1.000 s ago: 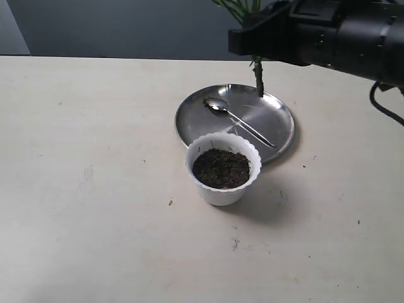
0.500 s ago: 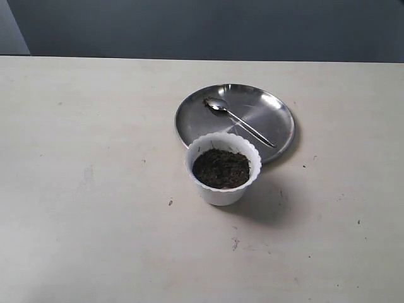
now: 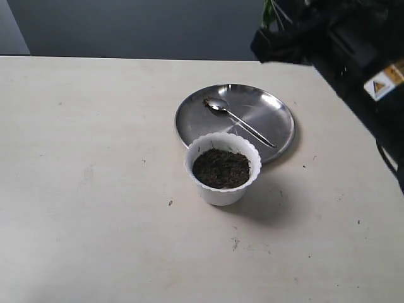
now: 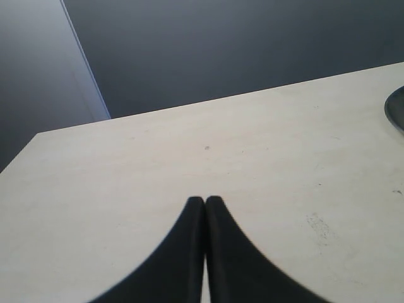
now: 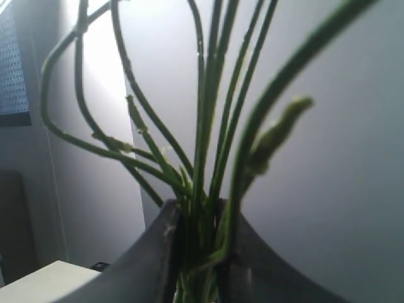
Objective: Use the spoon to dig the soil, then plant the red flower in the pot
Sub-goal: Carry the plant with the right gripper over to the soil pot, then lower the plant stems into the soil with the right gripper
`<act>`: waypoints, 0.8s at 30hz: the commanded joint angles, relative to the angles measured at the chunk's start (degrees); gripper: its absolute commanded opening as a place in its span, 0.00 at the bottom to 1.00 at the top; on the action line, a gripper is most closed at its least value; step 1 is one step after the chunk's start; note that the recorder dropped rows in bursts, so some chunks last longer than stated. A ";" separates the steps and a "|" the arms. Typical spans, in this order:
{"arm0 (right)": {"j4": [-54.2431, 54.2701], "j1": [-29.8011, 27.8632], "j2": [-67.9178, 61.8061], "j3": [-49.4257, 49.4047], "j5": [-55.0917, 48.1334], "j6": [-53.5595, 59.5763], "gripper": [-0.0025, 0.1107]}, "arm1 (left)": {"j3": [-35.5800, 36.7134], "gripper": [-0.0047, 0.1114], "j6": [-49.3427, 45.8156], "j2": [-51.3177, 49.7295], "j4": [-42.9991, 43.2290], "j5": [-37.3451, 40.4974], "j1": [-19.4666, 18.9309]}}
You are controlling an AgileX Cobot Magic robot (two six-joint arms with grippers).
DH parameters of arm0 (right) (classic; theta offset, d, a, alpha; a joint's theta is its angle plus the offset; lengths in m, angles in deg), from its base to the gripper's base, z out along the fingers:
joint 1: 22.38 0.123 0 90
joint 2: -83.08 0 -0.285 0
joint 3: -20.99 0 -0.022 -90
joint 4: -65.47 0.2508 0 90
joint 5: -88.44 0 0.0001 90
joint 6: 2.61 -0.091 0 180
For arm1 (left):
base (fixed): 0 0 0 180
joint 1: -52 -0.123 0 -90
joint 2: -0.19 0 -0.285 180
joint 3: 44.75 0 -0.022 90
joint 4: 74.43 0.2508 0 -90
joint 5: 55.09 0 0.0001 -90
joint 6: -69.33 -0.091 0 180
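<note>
The flower [image 5: 203, 145] is gripped by its green stems between the fingers of the right gripper [image 5: 201, 213], which is closed on them; only the stems are seen in the right wrist view. In the exterior view the right arm [image 3: 353, 44] is held above the far right of the table [image 3: 95, 189]. The pot [image 3: 222, 191] is set upright near the table's middle and is filled with soil [image 3: 221, 168]. Just behind it a plate [image 3: 281, 113] is laid, and the spoon [image 3: 238, 121] is rested on it, bowl to the far left. The left gripper [image 4: 204, 203] is closed on nothing, its fingers pressed together over the table.
</note>
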 commanded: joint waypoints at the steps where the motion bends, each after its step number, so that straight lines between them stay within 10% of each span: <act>1: -5.01 -0.21 -2.84 -7.33 11.83 -3.36 0.02 | 0.23 0.04 0.12 0.13 0.00 -0.53 -0.14; 24: -9.29 -0.11 -22.88 -9.25 14.47 -8.14 0.02 | 0.23 0.04 0.12 0.13 0.00 -0.53 -0.14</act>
